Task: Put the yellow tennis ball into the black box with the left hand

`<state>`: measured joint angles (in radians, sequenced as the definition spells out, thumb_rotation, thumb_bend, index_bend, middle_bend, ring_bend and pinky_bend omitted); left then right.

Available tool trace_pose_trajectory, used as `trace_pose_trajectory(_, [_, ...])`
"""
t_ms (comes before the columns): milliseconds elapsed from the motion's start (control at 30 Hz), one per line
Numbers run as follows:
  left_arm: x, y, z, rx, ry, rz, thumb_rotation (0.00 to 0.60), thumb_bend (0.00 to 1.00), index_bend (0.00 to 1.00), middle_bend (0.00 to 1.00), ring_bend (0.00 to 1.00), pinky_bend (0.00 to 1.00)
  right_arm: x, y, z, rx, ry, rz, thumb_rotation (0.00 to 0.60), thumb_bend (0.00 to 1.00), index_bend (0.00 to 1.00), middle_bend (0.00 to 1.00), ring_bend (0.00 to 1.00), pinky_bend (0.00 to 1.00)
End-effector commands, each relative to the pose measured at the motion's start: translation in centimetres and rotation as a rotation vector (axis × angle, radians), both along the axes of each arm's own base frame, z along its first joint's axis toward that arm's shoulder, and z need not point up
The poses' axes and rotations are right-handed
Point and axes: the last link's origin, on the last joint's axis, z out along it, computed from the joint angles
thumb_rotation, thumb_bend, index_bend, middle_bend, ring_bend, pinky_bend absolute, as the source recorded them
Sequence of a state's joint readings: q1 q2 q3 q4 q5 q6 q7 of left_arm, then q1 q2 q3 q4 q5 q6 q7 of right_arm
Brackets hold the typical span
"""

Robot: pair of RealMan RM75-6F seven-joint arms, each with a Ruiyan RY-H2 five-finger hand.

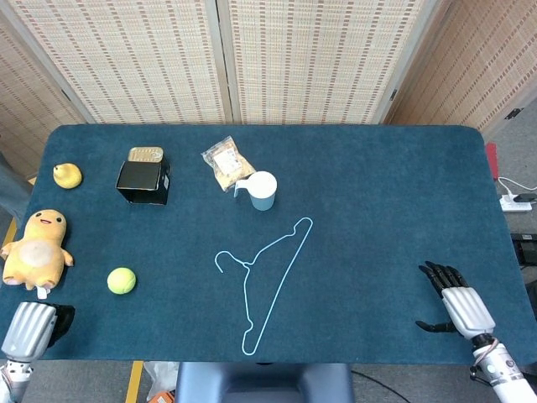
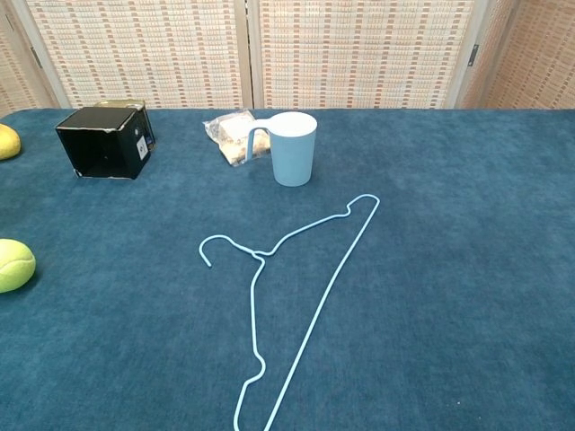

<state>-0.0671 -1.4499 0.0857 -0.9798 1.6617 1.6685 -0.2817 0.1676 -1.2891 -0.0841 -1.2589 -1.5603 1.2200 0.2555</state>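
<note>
The yellow tennis ball [image 1: 122,280] lies on the blue table near its front left, and shows at the left edge of the chest view as the ball [image 2: 13,265]. The black box [image 1: 143,181] stands further back, its open side facing forward, also seen as the box [image 2: 103,148]. My left hand [image 1: 32,326] sits low at the table's front left corner, left of and nearer than the ball, holding nothing; its dark fingers show only partly. My right hand [image 1: 453,300] rests at the front right with fingers spread, empty.
A yellow plush toy [image 1: 35,250] lies left of the ball and a small yellow fruit [image 1: 67,175] behind it. A tin [image 1: 145,154] stands behind the box. A snack bag [image 1: 225,162], a light-blue cup [image 1: 262,191] and a wire hanger [image 1: 264,273] occupy the middle.
</note>
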Motion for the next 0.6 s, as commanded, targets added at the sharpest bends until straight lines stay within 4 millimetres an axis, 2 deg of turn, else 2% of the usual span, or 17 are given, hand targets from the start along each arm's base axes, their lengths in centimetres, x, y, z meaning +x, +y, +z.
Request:
trace_pose_trajectory(33, [-2.0, -3.7, -5.1, -0.100, -0.080, 0.083, 0.600, 0.73, 1.00, 1.00, 1.00, 1.00, 0.0, 0.0, -0.2, 0.012, 0.004, 0.001, 0.600, 0.00, 0.00, 0.00, 0.00, 0.00])
trace_pose_trajectory(167, [-1.3, -3.8, -7.5, -0.129, -0.078, 0.040, 0.600, 0.74, 1.00, 1.00, 1.00, 1.00, 0.0, -0.1, -0.2, 0.016, 0.006, 0.000, 0.600, 0.00, 0.00, 0.00, 0.00, 0.00])
trace_pose_trajectory(267, [-0.8, -2.9, -8.8, -0.131, -0.082, 0.025, 0.600, 0.74, 1.00, 1.00, 1.00, 1.00, -0.1, -0.1, -0.1, 0.011, 0.002, -0.006, 0.600, 0.00, 0.00, 0.00, 0.00, 0.00])
trace_pose_trajectory(467, [-0.5, -0.9, -10.3, -0.121, -0.097, 0.020, 0.600, 0.73, 1.00, 1.00, 1.00, 1.00, -0.5, -0.2, -0.2, 0.016, 0.005, -0.025, 0.600, 0.00, 0.00, 0.00, 0.00, 0.00])
trace_pose_trajectory(600, [-0.3, 0.5, -10.4, -0.124, -0.083, 0.005, 0.600, 0.73, 1.00, 1.00, 1.00, 1.00, -0.7, -0.2, -0.1, 0.007, 0.001, -0.037, 0.600, 0.00, 0.00, 0.00, 0.00, 0.00])
